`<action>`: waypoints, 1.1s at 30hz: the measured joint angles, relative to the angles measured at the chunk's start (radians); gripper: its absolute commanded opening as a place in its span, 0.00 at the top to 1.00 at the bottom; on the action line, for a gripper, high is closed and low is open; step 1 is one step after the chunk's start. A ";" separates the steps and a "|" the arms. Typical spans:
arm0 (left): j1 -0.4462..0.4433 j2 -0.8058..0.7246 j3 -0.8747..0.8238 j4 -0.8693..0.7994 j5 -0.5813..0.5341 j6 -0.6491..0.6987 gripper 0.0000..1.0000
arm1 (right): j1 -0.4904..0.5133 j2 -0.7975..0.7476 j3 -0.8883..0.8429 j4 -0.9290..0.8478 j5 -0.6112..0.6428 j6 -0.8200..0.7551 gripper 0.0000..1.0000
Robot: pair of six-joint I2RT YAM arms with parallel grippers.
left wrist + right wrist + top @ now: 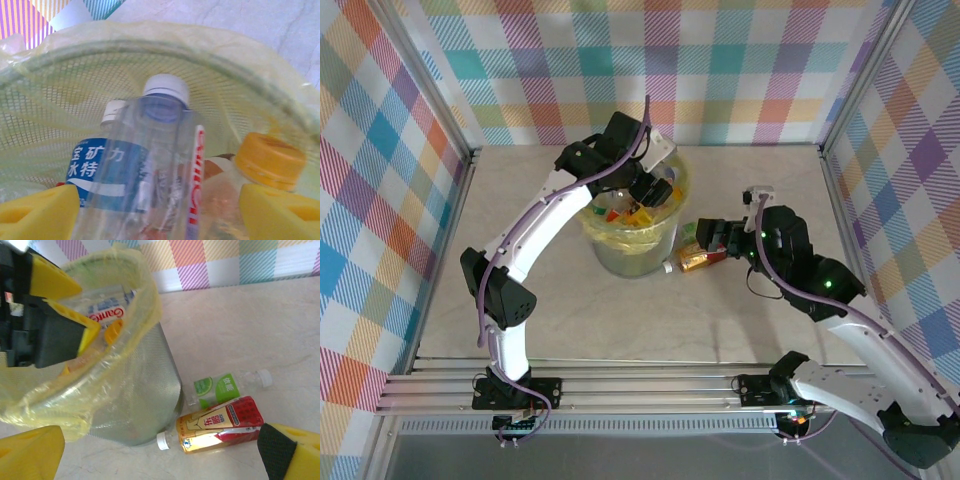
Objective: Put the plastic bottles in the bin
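My left gripper [650,192] hangs over the bin [630,258], a mesh bin lined with a yellow-green bag. Its yellow fingers [40,212] stand open on either side of a clear white-capped bottle [162,90] with red lettering, which points down into the bin. Under it lie a blue-labelled bottle [95,165] and an orange-capped one [270,160]. On the table right of the bin [135,390] lie a red-and-gold-labelled bottle [220,425] and a green-labelled bottle [225,387]. My right gripper [160,452] hovers open above them, nothing between its fingers.
The marble-patterned tabletop [620,330] is ringed by checked cloth walls [380,200] on three sides. The two loose bottles lie close against the bin's right side, the red-and-gold one [703,260] nearest my right gripper [710,240].
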 measured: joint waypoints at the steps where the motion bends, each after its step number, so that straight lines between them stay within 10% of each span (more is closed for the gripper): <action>1: 0.000 0.000 0.008 -0.004 0.001 -0.002 0.12 | 0.000 0.016 0.014 -0.016 0.010 0.011 0.00; 13: -0.001 -0.185 -0.059 0.028 -0.134 -0.083 0.00 | -0.156 0.129 0.064 -0.179 0.021 0.230 0.00; 33: -0.001 -0.788 -0.731 0.330 -0.441 -0.451 0.00 | -0.257 0.411 -0.162 0.033 -0.209 0.455 0.00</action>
